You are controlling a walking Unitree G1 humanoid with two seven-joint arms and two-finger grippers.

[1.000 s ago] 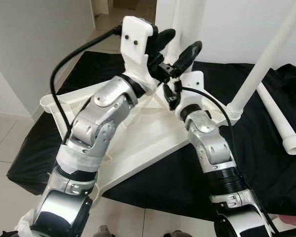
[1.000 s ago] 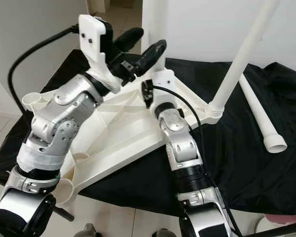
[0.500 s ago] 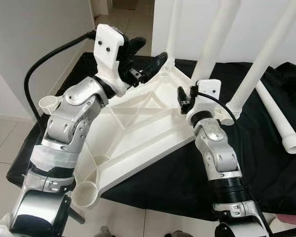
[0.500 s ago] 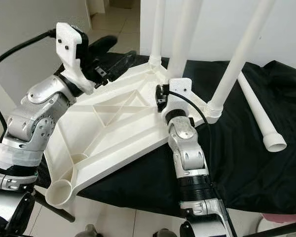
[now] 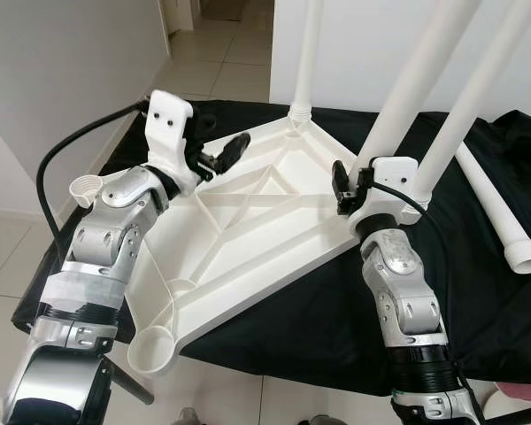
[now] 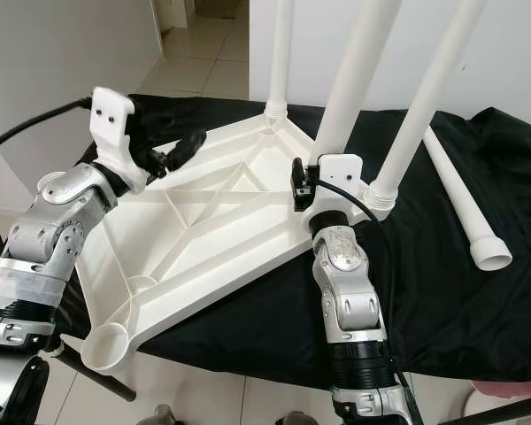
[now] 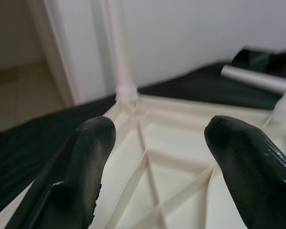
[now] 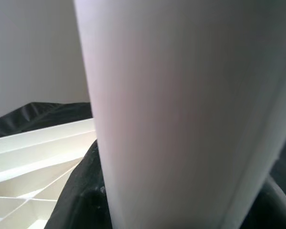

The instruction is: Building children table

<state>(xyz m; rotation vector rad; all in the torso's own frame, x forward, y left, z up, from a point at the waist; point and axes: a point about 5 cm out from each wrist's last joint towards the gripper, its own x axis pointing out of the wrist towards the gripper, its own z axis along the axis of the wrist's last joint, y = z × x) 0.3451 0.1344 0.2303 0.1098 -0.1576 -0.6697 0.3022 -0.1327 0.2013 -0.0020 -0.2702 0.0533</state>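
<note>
Two legs (image 5: 416, 84) stand in tabletop (image 5: 248, 230), third held in right gripper (fourth leg (image 5: 500, 212) loose).

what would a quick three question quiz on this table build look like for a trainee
1. True or false: the left gripper is shut on a table leg.
2. The loose table leg lies on: A) the black cloth; B) the tiled floor; C) a chair.
3. Fill in: the right gripper has its jaws around an ____.

Key:
1. False. Its jaws are open and hold nothing, above the upturned tabletop.
2. A
3. upright table leg
</note>
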